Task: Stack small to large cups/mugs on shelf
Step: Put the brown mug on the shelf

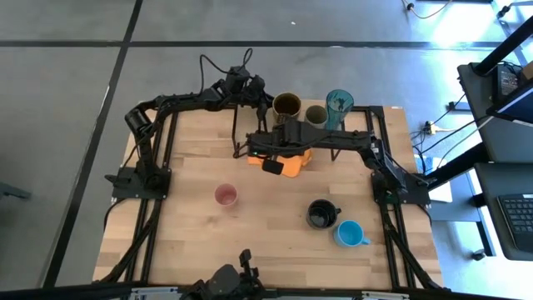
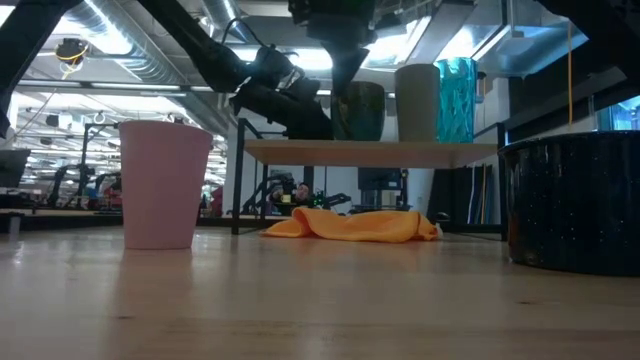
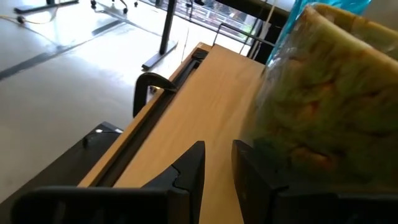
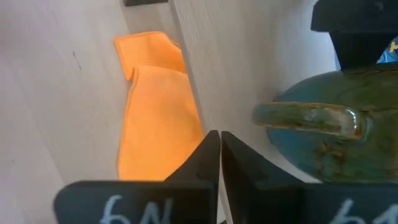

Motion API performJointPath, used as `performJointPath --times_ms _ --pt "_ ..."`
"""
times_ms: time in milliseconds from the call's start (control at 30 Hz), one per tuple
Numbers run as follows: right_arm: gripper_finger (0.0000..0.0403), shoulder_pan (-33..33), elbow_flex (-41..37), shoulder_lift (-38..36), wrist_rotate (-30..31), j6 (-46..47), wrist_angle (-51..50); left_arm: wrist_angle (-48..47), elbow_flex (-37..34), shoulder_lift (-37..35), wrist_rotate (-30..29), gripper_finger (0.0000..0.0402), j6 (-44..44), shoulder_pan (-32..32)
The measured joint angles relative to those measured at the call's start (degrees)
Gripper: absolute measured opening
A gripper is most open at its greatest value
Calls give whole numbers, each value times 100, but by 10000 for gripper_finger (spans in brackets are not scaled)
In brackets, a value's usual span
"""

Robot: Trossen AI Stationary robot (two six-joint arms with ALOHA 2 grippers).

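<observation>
Mugs (image 1: 286, 106) crowding shelf (image 2: 370, 153) edge

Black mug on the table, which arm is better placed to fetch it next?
Probably the right arm. The right tool hangs over the orange cloth, nearer the black mug; the left tool is farther off by the mustard-brown mug.

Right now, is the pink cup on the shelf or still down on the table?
Still on the table. The pink cup stands upright on the tabletop, well apart from the shelf, which in the low view carries three other cups.
</observation>
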Motion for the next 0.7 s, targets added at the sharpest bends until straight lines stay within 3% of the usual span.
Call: performJointPath --times_ms 400,700 --pt "18 64 136 -240 -4 141 308 -165 0 0 -30 75 216 1" --pt "5 187 142 -637 -188 170 1074 -172 0 0 -48 75 216 -8"
